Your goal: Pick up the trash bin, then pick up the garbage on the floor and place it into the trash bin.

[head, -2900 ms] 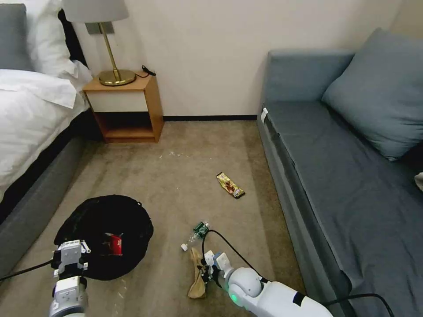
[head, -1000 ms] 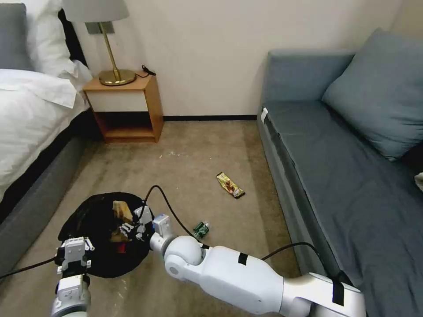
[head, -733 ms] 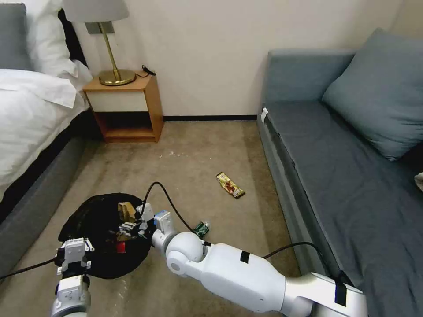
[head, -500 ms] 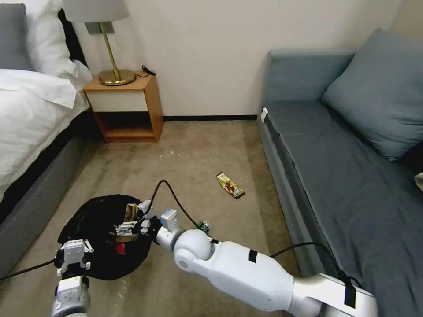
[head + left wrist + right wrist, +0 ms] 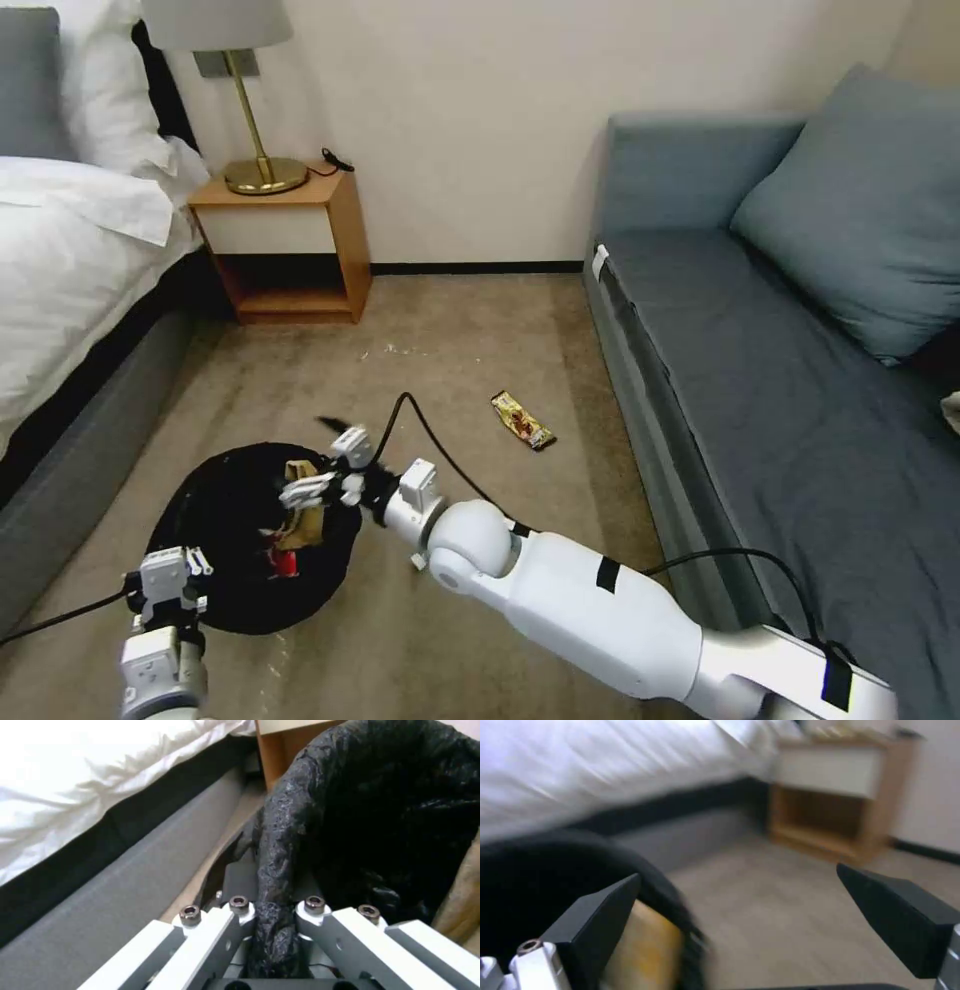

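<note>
The trash bin [image 5: 215,500], lined with a black bag, stands on the carpet at lower left. My left gripper [image 5: 170,582] is shut on its near rim; the left wrist view shows the bag's edge [image 5: 272,922] pinched between the fingers. My right gripper [image 5: 328,465] hangs open over the bin's far right rim, holding nothing. Of the garbage, the brown paper bag [image 5: 305,515] [image 5: 650,941] and the red-and-white snack packet [image 5: 283,562] lie inside the bin. The yellow-brown candy wrapper [image 5: 522,418] lies on the carpet near the sofa. The bottle is hidden behind my right arm.
A bed [image 5: 70,260] runs along the left, close to the bin. A wooden nightstand [image 5: 290,240] with a brass lamp [image 5: 255,150] stands at the back wall. A grey-blue sofa [image 5: 760,360] lines the right side. Open carpet [image 5: 440,340] lies between them.
My right gripper carried the brown paper bag from the floor over the bin, opened and let it drop in. It has since drawn back towards the bin's far right rim.
</note>
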